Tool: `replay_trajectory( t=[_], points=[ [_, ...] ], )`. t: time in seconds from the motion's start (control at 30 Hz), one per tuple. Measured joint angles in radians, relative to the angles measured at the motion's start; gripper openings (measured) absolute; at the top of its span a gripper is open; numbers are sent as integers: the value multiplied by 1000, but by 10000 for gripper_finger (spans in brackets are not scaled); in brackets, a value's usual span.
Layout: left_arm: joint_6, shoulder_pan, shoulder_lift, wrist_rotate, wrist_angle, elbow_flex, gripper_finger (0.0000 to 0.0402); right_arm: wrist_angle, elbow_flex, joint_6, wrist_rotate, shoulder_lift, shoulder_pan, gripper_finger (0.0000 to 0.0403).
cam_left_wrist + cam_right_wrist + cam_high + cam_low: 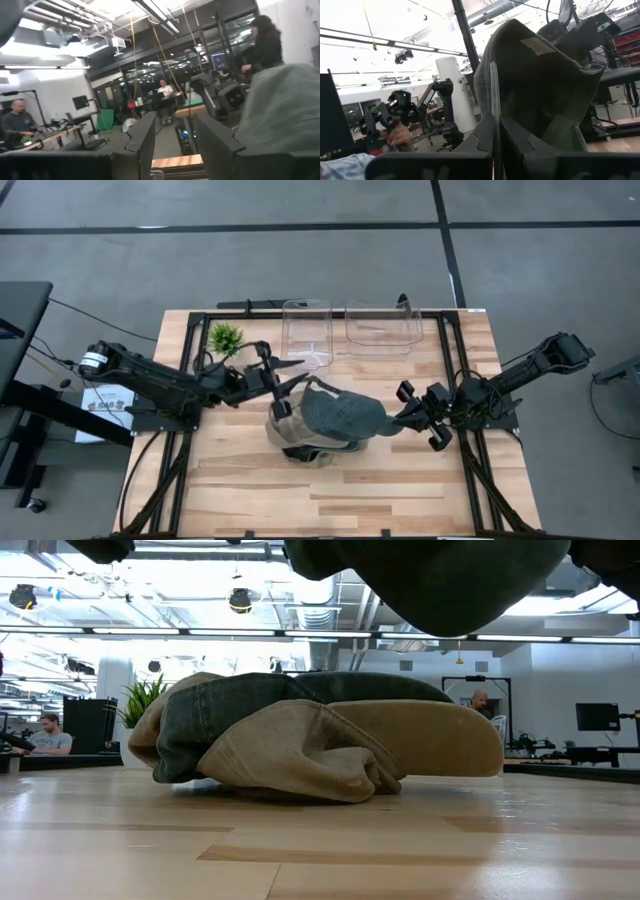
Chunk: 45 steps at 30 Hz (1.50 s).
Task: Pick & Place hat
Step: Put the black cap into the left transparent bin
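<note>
A dark grey-green hat (pixel 338 412) hangs in the air over a pile of tan and dark denim hats (pixel 300 745) that lies on the wooden table (pixel 400 480). In the low view the lifted hat (pixel 440 580) shows at the top, clear of the pile. My right gripper (pixel 398 420) comes in from the table's right and is shut on this hat. My left gripper (pixel 283 382) is open, just left of the hat; in the left wrist view the hat (pixel 285 110) shows beside one finger. My right gripper pinches the hat's rim edge (pixel 492 107) between its two fingers, with the seam running into the shut jaws. The fingers come in roughly level from the table's right. The hat is lifted clear of the pile, its inside with the label (pixel 537 46) turned toward the wrist camera.
Two clear plastic containers (pixel 307 330) (pixel 383 325) stand at the table's far edge, and a small green plant (pixel 226 337) stands far left. Bare wood lies along the near edge. People sit and stand in the room behind (pixel 45 732).
</note>
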Motion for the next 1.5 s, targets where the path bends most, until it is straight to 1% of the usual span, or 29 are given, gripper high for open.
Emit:
replay_trajectory(
  t=[0.17, 0.3, 0.5, 0.67, 0.77, 0.87, 1.0, 1.27, 1.4, 1.5],
  points=[
    [6, 48, -5, 1, 84, 3, 130, 0, 0, -2, 0, 0, -1, 4],
    [2, 83, 1, 7, 87, 29, 117, -8, 3, -4, 0, 0, -2, 4],
    [0, 98, 88, 23, 86, 75, 96, -81, 42, -26, 2, 2, -2, 4],
    [-3, 88, 157, 45, 86, 114, 89, -78, 50, -31, 10, 21, -2, 4],
    [-34, 80, 184, 73, 87, 126, 85, -83, 50, -42, 46, 26, -2, 4],
    [-60, 76, 219, 105, 86, 143, 78, -81, 50, -47, 52, 26, -2, 4],
    [-66, 76, 273, 106, 87, 190, 68, -81, 50, -47, 52, 26, -2, 4],
    [-66, 76, 390, 107, 91, 335, 45, -81, 50, -47, 52, 26, -2, 4],
    [-70, 76, 429, 151, 92, 387, 40, -81, 50, -47, 52, 26, -2, 4],
    [-119, 75, 452, 207, 91, 403, 40, -81, 50, -53, 52, 26, -2, 4]
  ],
)
